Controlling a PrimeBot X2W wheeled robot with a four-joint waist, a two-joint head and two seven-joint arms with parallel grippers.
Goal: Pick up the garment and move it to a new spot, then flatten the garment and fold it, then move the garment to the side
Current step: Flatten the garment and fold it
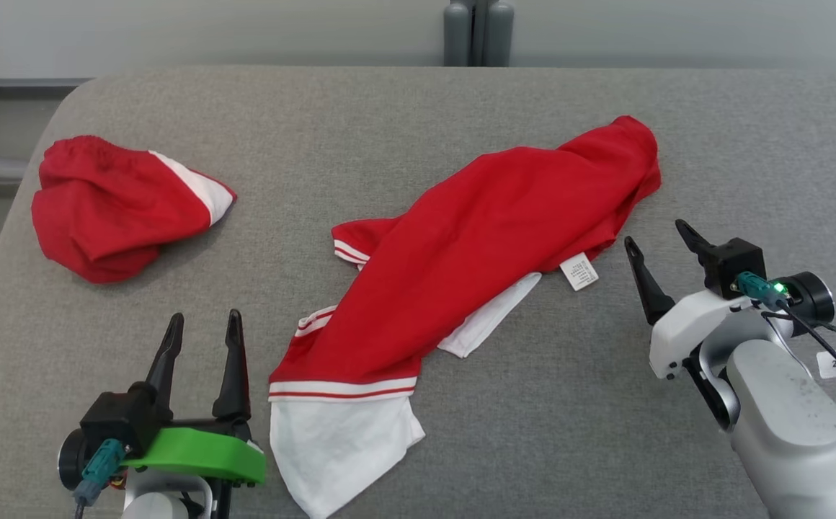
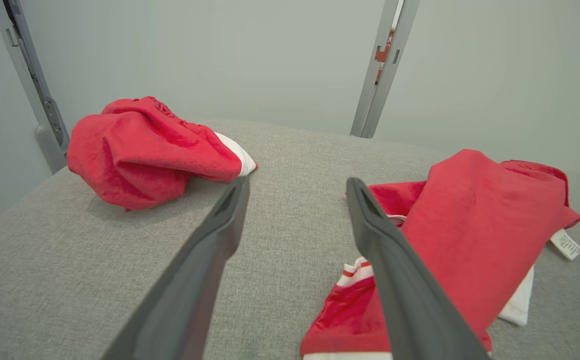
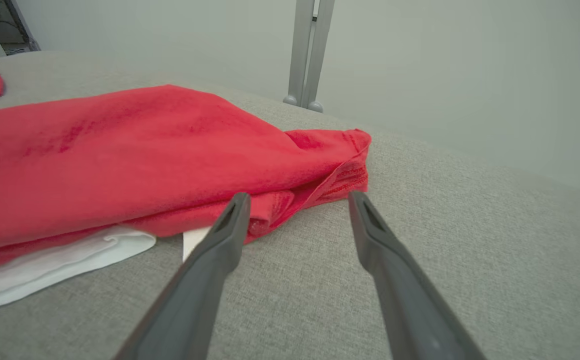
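Left tool (image 1: pixel 205 317) sits at the near left of the grey table (image 1: pixel 389 108), its two dark fingers spread apart and holding nothing, pointing toward the far edge. Right tool (image 1: pixel 656 234) hovers at the right, likewise spread and empty, its tips close to the right end of the garment (image 1: pixel 476 245). That garment, red with white panels and red-and-white striped trim, lies crumpled in a long diagonal across the middle of the table, from the near centre toward the far right. A white label (image 1: pixel 580 272) sticks out of its right edge. A second garment (image 1: pixel 115 209), red with a white band, lies bunched at the far left, well apart from the first.
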